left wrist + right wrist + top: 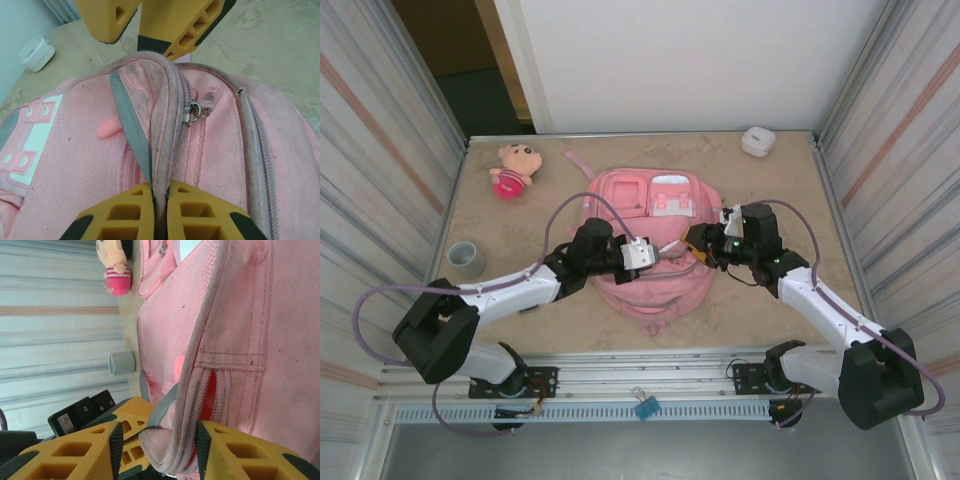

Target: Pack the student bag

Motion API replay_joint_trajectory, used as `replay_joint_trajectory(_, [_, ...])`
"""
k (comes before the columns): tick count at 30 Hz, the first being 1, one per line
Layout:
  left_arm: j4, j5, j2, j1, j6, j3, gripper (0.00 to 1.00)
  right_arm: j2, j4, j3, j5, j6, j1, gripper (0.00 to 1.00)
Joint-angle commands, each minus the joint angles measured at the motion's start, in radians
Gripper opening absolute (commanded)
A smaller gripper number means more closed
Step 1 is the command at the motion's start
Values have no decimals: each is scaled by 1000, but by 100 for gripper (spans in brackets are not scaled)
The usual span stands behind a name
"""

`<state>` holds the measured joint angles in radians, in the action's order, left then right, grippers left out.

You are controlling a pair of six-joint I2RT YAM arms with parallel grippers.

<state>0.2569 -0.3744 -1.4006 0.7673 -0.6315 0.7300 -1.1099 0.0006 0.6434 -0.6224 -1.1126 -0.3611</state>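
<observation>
From above, the student bag (pixel 655 290) lay flat in the middle of the table (pixel 770 300), front pockets facing up. The two arms reached in from either side and met over its centre. The left gripper (pixel 667 251) and right gripper (pixel 693 243) sat just beside each other on the fabric, but this view was too small to tell how their jaws stood. A plush doll (pixel 510 170) lay at the far left corner, a grey cup (pixel 465 258) by the left edge and a white case (pixel 758 140) at the far right, all well apart from the bag. A blue clip (pixel 647 407) hung on the front rail.

The left wrist camera settled the first grip. The left gripper (pixel 160 192) was pinched tight on a raised ridge of the student bag (pixel 75 165), with the zip edge running up between its yellow fingers (pixel 125 215). A metal zip pull (pixel 195 111) lay just right of the ridge and a grey strip (pixel 131 127) ran along its left side. The right gripper's fingers (pixel 175 30) stood open around the far end of the same ridge, and the white case (pixel 36 52) sat beyond.

The right wrist camera showed the right gripper (pixel 159 440) partly closed, with a thick fold of the student bag (pixel 280 340) sitting between its fingers (pixel 240 450). Past the bag were the plush doll (pixel 117 265) and the grey cup (pixel 121 363).
</observation>
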Motion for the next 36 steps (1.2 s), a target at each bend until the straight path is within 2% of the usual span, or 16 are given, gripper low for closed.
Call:
replay_joint_trajectory(1, [18,-127,18,12,-64,25,1,-11,24,29,0,-31,-15,44])
replay_joint_trajectory(11, [-33,-161,31,-17,-150,29,2,-63,-10,26,49,-44,-56,52])
replay_joint_trajectory(12, [-43,-167,31,-17,-160,33,2,-69,-5,25,54,-45,-58,49])
replay_joint_trajectory(16, [-53,-161,36,-17,-135,42,2,-88,35,20,80,-49,-70,25])
replay_joint_trajectory(19, [-37,-85,59,-18,-70,18,4,-76,65,9,99,-97,-90,11])
replay_joint_trajectory(22, [-19,29,82,-25,-5,-16,6,-39,95,-14,159,-132,-124,3])
replay_joint_trajectory(24, [-53,64,85,-41,34,-14,7,-8,117,-31,219,-163,-150,0])
replay_joint_trajectory(26, [-96,67,94,-54,98,-7,9,23,128,-44,288,-193,-178,0])
replay_joint_trajectory(29, [-119,68,149,-54,255,-17,24,58,119,-47,386,-224,-215,0])
replay_joint_trajectory(34, [-216,172,316,-48,708,-6,47,87,136,-42,478,-228,-262,0])
replay_joint_trajectory(36, [-303,250,367,-31,863,14,50,91,147,-41,490,-225,-270,0])
